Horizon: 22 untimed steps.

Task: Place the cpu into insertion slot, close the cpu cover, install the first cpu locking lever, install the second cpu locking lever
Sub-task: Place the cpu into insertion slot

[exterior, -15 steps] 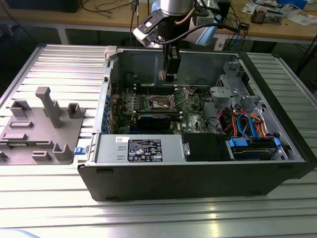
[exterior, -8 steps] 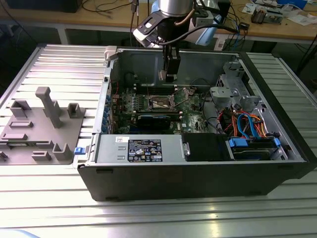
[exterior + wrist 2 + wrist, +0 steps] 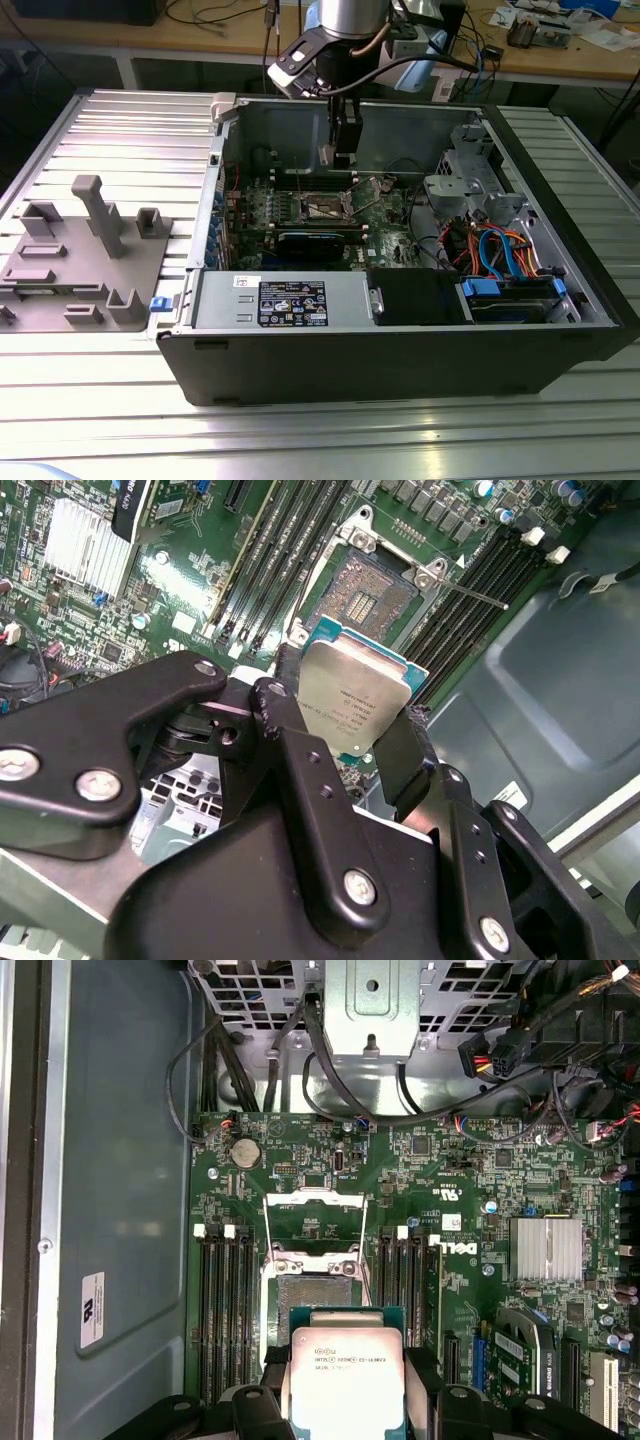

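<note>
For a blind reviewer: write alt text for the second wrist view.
The end effector grips the cpu by opposite edges, short of the insertion slot. The slot lies uncovered and empty on the green motherboard, between long black memory slots.

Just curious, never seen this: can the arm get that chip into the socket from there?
Probably yes: its jaws hold the chip close above the socket, whose cover stands open.

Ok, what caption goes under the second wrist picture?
The gripper holds the cpu by its edges, near the uncovered insertion slot.
</note>
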Tool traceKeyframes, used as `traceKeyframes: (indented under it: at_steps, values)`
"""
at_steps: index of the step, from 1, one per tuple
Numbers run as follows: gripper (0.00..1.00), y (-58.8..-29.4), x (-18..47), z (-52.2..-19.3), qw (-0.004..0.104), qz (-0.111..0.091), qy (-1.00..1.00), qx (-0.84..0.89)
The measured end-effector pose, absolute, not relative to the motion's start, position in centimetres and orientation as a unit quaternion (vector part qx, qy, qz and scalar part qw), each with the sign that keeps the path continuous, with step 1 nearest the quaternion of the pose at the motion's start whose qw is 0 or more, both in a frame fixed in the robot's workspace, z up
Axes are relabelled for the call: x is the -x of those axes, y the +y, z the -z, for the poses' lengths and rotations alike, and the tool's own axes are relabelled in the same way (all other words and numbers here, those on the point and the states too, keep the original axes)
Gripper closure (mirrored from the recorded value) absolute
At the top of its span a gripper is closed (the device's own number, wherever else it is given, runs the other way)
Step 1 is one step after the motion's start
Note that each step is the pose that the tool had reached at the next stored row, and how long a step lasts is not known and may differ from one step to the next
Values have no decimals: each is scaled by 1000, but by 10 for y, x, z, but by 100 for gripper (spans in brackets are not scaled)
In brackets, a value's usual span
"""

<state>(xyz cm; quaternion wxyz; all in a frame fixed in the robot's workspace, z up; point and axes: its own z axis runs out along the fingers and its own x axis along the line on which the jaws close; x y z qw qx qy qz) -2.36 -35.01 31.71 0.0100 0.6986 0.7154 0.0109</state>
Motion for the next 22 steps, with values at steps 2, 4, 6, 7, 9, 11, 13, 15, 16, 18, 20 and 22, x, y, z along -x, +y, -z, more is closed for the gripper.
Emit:
traceKeyframes:
  at_steps: [2,4,6,7,9,11,13,15,16,18,20,22]
  values:
    - [46,-350,24,-317,10,-11,715,-699]
    - [46,-350,24,-317,10,-11,715,-699]
    - [46,-350,24,-317,10,-11,715,-699]
    - [46,-350,24,-317,10,-11,715,-699]
    - [46,-350,24,-317,10,-11,715,-699]
    - [46,-350,24,-317,12,-13,715,-699]
    - [46,-350,24,-315,18,-19,715,-698]
    - [46,-350,24,-313,22,-22,715,-698]
    - [46,-350,24,-312,23,-24,715,-698]
    - [46,-350,26,-309,24,-25,715,-698]
    - [46,-350,26,-305,24,-25,715,-698]
    - [46,-349,26,-300,24,-25,712,-701]
